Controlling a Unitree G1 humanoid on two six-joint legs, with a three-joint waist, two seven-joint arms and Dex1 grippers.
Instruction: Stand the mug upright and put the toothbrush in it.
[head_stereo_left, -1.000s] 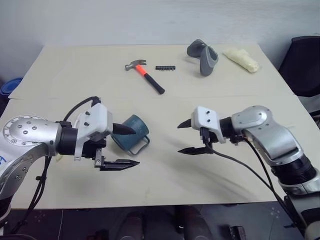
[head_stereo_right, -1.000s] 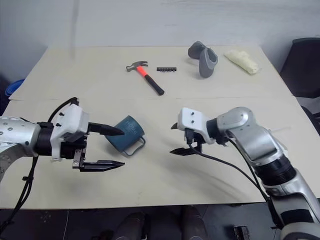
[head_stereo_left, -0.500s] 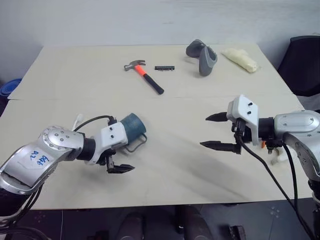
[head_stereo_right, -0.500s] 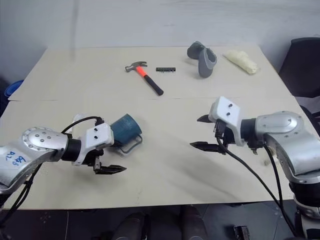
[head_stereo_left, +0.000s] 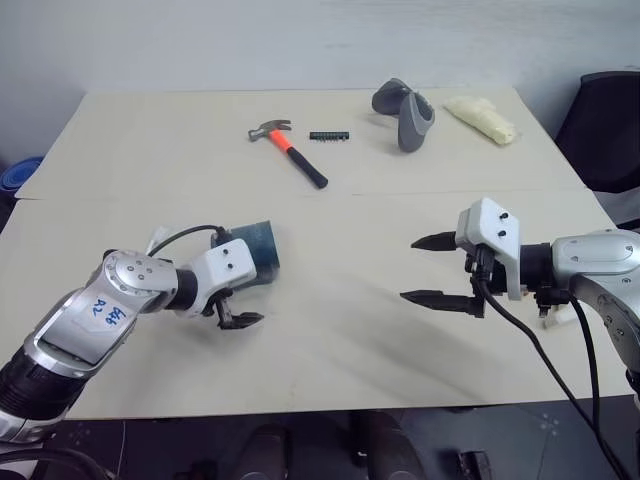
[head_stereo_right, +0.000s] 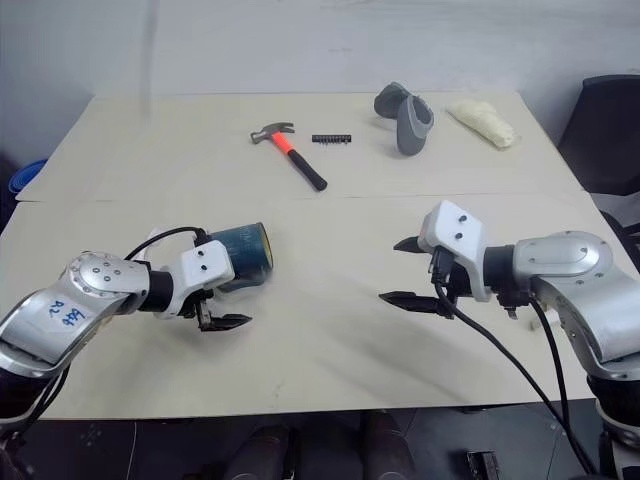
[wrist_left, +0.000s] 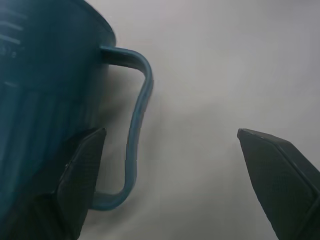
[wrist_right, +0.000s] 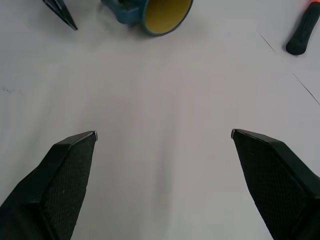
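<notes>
On the near left part of the table (head_stereo_left: 420, 340) the mug (head_stereo_right: 243, 254) lies on its side. Our left gripper (head_stereo_right: 222, 305), fingers wide and empty, straddles its handle; the right gripper (head_stereo_left: 432, 270) waits open, empty. Next we must close and tip it upright.

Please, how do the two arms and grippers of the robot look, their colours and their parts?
Both arms have rounded silver-grey metal shells. The left arm bears blue handwriting. Each white wrist block carries two black pointed fingers with textured pads: the left gripper, the right gripper. Black cables loop along both arms.
</notes>
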